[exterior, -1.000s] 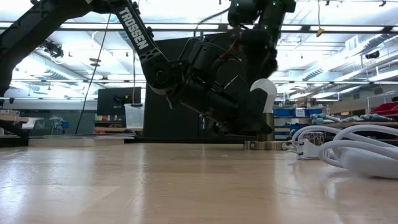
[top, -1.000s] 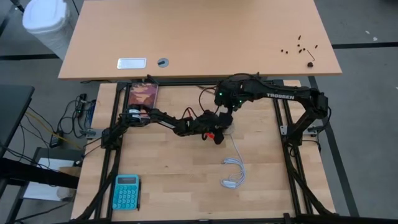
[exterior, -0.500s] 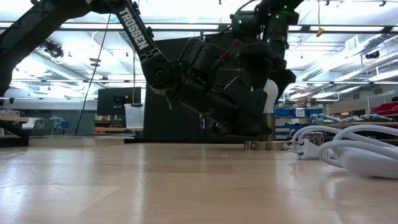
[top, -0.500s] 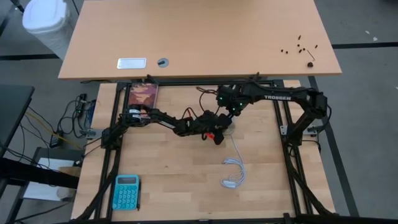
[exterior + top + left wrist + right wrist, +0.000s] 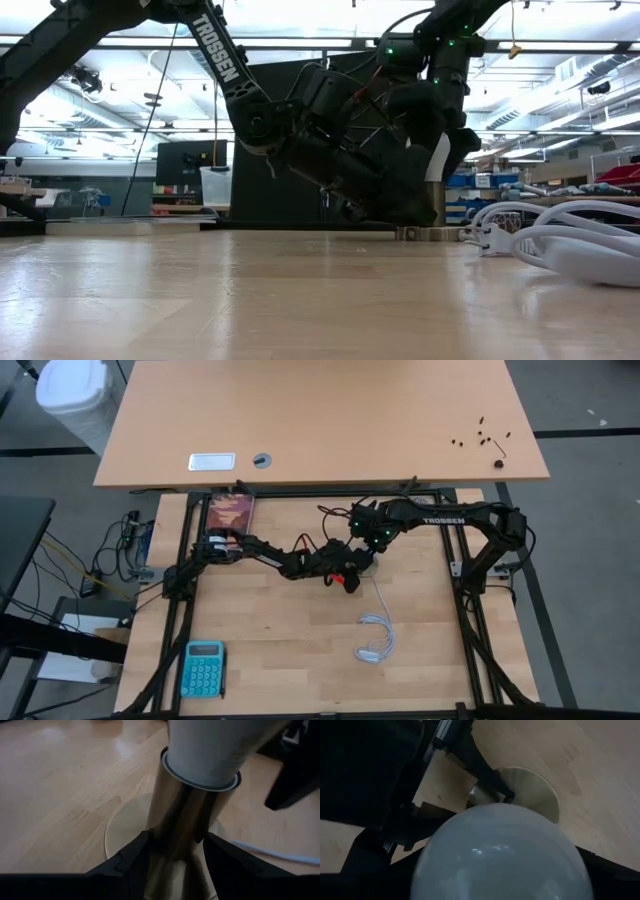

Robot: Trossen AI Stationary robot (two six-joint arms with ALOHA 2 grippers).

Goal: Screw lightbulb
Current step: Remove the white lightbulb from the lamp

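Observation:
The white lightbulb [image 5: 205, 750] stands upright with its base in the silvery socket stem [image 5: 180, 820], which rises from a round brass-grey disc [image 5: 125, 830] on the wooden table. My left gripper [image 5: 175, 865] is shut on the stem. My right gripper [image 5: 368, 545] is directly over the bulb and reaches down around it. In the right wrist view the bulb's dome [image 5: 500, 855] fills the lower part of the picture. In the low view only a sliver of the bulb [image 5: 437, 160] shows beside the right gripper. My left gripper pinches the socket's silvery stem [image 5: 172, 840] between its two fingers [image 5: 132, 860], just above the disc. The fingers come in nearly level from the table's left. The socket stands upright with its disc [image 5: 430, 233] flat on the table.
A white cable [image 5: 375, 635] lies coiled on the table near the socket, toward the near edge; it also shows in the low view [image 5: 560, 240]. A teal calculator [image 5: 203, 668] lies at the near left. A dark booklet [image 5: 232, 512] lies at the far left.
My right gripper has come down from above onto the bulb and now covers most of it in the low view. My left gripper, the socket and the bulb have stayed in place.

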